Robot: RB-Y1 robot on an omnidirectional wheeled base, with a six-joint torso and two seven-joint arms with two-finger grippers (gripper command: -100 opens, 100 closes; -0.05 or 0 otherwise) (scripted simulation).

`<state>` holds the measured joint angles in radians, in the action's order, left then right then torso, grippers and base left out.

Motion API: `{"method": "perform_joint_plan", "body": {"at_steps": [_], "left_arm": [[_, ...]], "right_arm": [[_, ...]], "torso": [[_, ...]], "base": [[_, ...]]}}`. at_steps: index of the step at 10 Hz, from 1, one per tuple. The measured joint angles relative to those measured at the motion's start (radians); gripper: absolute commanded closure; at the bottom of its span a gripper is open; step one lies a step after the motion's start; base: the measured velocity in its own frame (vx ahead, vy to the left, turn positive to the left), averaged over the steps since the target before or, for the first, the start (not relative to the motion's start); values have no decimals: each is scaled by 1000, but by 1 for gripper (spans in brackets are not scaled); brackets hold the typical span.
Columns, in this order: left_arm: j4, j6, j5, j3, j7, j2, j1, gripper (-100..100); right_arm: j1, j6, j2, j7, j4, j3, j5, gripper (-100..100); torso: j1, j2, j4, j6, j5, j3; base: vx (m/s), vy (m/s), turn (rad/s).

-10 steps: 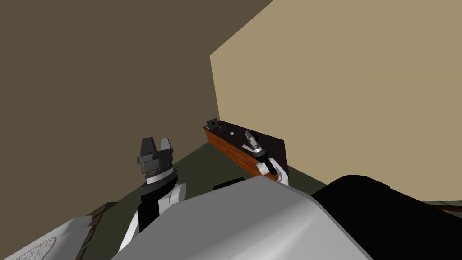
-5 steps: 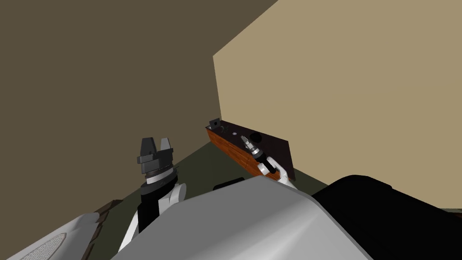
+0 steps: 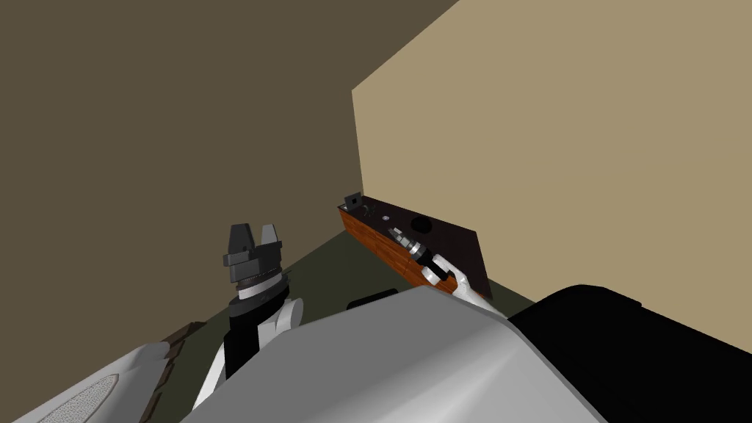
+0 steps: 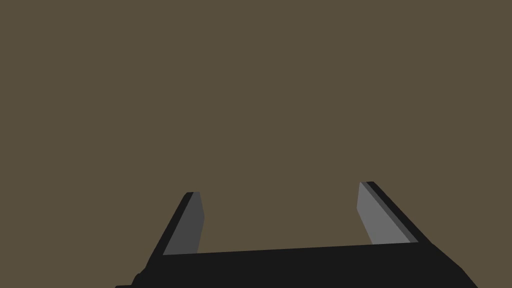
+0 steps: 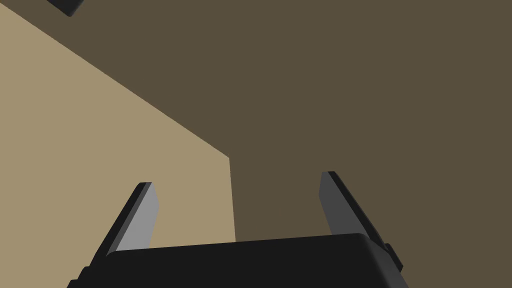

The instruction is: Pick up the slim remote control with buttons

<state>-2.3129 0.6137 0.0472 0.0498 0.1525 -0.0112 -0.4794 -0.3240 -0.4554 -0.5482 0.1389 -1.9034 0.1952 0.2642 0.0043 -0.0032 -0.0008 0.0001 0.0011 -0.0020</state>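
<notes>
Reddish-fronted surface (image 3: 452, 239) carries small dark things (image 3: 420, 222); which is the remote I cannot tell. Spread like the left hand (image 3: 255, 235), the right hand (image 3: 394, 233) points at the walls (image 5: 350, 75) above them and is too far away to touch them.

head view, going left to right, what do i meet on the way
left end effector → small dark box at the cabinet's far end → right end effector → black round object
</notes>
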Motion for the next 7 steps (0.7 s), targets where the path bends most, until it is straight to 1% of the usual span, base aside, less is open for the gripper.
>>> {"method": "perform_joint_plan", "body": {"at_steps": [1,2,3,4,5,6,7], "left_arm": [[0,0,0,0,0,0,0,0],[0,0,0,0,0,0,0,0],[0,0,0,0,0,0,0,0],[0,0,0,0,0,0,0,0],[0,0,0,0,0,0,0,0],[0,0,0,0,0,0,0,0],[0,0,0,0,0,0,0,0]], "right_arm": [[3,1,-28,4,26,16,14,-100],[6,5,-53,5,36,25,22,-100],[8,5,-85,8,63,39,34,-100],[13,5,-106,12,82,50,43,-100],[23,3,-137,15,120,67,55,-100],[25,8,-157,19,131,80,64,-100],[28,12,-187,25,160,99,76,-100]], "torso": [[1,0,0,0,0,0],[0,0,0,0,0,0],[0,-1,0,0,0,0],[0,-1,0,0,0,0],[0,-2,0,0,0,-1],[0,-1,0,0,0,-1],[0,-1,0,0,0,-1]], "base": [[49,67,22],[70,72,68],[63,66,21],[89,80,49],[67,62,35],[69,70,70],[60,45,29]]}}
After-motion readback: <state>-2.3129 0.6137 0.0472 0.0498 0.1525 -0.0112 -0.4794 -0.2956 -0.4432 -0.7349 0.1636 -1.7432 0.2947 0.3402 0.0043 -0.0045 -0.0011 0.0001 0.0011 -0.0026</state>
